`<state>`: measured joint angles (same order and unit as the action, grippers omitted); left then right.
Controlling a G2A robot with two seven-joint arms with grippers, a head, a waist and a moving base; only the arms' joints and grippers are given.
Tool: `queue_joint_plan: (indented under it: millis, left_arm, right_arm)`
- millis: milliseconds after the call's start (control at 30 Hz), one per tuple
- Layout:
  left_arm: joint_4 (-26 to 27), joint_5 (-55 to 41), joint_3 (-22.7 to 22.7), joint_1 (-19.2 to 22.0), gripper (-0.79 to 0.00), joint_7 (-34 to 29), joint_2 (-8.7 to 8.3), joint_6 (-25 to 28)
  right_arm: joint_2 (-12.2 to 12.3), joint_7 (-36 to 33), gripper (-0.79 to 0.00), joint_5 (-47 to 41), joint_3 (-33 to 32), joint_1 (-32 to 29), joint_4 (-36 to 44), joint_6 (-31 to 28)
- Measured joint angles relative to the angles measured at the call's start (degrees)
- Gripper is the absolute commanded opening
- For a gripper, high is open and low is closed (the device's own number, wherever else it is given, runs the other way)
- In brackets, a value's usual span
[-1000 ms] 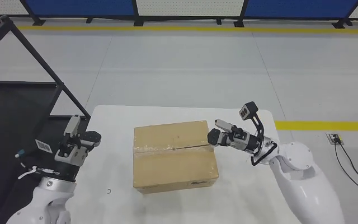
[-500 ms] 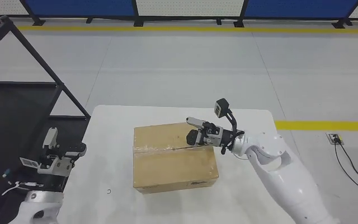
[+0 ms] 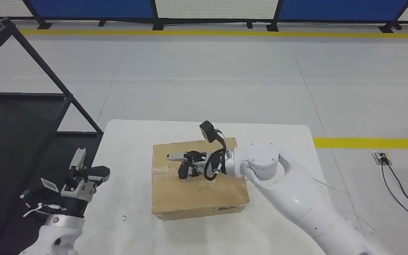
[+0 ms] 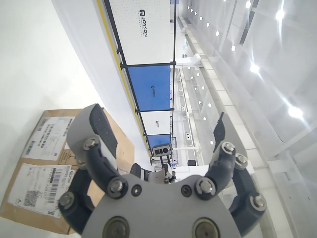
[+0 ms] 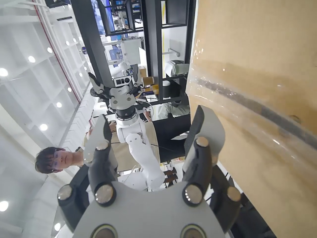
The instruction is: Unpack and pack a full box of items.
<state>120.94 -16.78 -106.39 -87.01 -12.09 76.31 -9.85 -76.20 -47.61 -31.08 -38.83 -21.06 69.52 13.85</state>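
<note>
The right hand point(image 3: 182, 164), fingers apart, is hovering over the box point(image 3: 197, 191)'s taped seam point(image 3: 223, 167); it should be running one fingertip squarely along it. The left hand point(image 3: 89, 167) is hanging, fingers apart, beside the worktop point(image 3: 280, 143)'s left edge.

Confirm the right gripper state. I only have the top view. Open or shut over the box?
Observer: Open. In the right wrist view the right gripper has its fingers apart with nothing between them, close beside the top of the box.
Operator: Seam cut yet?
Observer: Doesn't look like it. Clear tape lies over the seam, with no break that I can make out.
Operator: Left gripper?
Observer: Open too. In the left wrist view the left gripper is spread wide and empty, off to one side of the box.
</note>
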Motion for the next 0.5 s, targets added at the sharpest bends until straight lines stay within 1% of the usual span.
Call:
queue_joint_plan:
  millis: [200, 367, 500]
  left_arm:
    - [0.6, -1.3, -1.0, -1.4, 0.000, 1.0, -0.01, 1.0]
    - [0.8, -2.1, -1.5, -1.8, 0.000, 1.2, -0.08, 1.4]
    - [0.7, -2.3, -1.6, -1.8, 0.000, 1.1, -0.18, 1.4]
  right_arm:
    - [-5.0, 0.9, -0.785, -0.6, 6.7, 6.1, -7.5, 0.6]
    - [-8.2, 0.9, -0.785, 0.3, 10.3, 9.1, -12.7, 1.0]
    - [-10.7, 0.7, -0.785, 2.7, 13.0, 10.9, -15.9, 1.4]
